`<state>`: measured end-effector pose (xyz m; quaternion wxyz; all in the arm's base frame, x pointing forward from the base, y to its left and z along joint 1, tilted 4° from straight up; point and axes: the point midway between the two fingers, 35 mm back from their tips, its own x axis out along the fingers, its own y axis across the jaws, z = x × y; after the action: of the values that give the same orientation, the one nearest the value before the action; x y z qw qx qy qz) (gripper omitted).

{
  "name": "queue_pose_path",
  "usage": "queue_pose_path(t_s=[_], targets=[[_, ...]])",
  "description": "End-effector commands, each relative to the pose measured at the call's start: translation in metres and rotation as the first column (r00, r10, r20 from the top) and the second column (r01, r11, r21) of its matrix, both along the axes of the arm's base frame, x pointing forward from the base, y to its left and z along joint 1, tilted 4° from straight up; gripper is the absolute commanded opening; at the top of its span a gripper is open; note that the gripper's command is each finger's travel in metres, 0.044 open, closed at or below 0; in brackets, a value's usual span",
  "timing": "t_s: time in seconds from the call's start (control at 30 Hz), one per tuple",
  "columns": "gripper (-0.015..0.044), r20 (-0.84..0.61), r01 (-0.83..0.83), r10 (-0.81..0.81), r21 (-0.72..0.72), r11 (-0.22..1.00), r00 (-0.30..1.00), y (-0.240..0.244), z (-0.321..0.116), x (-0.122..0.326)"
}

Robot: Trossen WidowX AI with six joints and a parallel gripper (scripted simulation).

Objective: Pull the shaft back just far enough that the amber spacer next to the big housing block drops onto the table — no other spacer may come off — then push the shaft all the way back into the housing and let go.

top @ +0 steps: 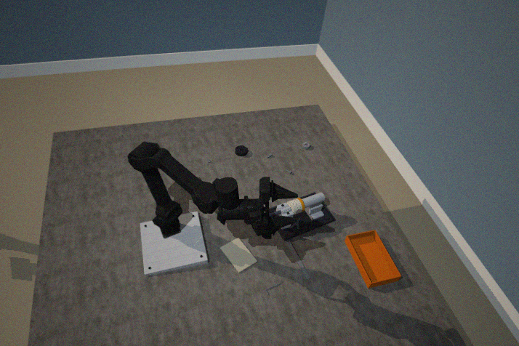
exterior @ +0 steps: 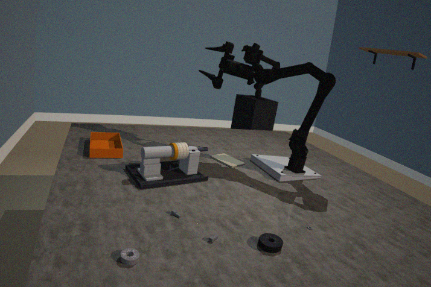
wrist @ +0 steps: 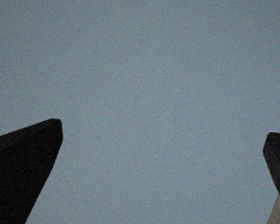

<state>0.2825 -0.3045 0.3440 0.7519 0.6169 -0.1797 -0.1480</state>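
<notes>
My gripper [top: 302, 206] [exterior: 202, 59] [wrist: 166, 135] is open and empty, high above the rig. The wrist view shows only wall between the fingertips, with a bit of something grey-brown at lower right. The grey cylindrical housing [top: 315, 199] [exterior: 155, 152] stands on a dark base plate [exterior: 175, 183]. The amber spacer [top: 302, 205] [exterior: 175, 151] is beside the housing's end. Several cream spacers [top: 294, 206] [exterior: 182, 151] sit packed between it and the white support block [exterior: 189, 163]. The shaft's dark end [exterior: 202, 149] sticks out past that block. In the top view a finger partly covers the rig.
An orange tray [top: 384, 281] [exterior: 106, 154] stands beyond the rig. A pale pad [top: 239, 256] [exterior: 226, 160] lies near the arm's white base [top: 174, 248] [exterior: 273, 173]. A black disc [top: 241, 151] [exterior: 270, 247], a grey ring [exterior: 129, 261] and small screws lie about. Another arm stands on a black box [exterior: 243, 113] behind.
</notes>
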Motion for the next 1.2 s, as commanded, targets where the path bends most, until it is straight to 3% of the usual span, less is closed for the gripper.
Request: queue_pose_path(t_s=[0.0,0.17,0.37,0.53,0.7,1.17], targets=[[0.044,0.036,-0.081,0.072,0.409,0.909,0.997,0.025,-0.067,0.025],[0.044,0.056,-0.106,0.093,0.683,0.723,0.994,0.055,-0.118,0.038],[0.044,0.042,-0.071,0.078,0.911,0.407,0.996,0.096,-0.178,0.044],[0.044,-0.012,0.007,0.048,0.994,0.107,0.999,0.134,-0.225,0.041],[0.044,-0.101,0.102,0.016,0.98,-0.17,0.995,0.172,-0.266,0.03],[0.044,-0.106,0.107,0.015,0.977,-0.182,0.994,0.175,-0.268,0.026]])
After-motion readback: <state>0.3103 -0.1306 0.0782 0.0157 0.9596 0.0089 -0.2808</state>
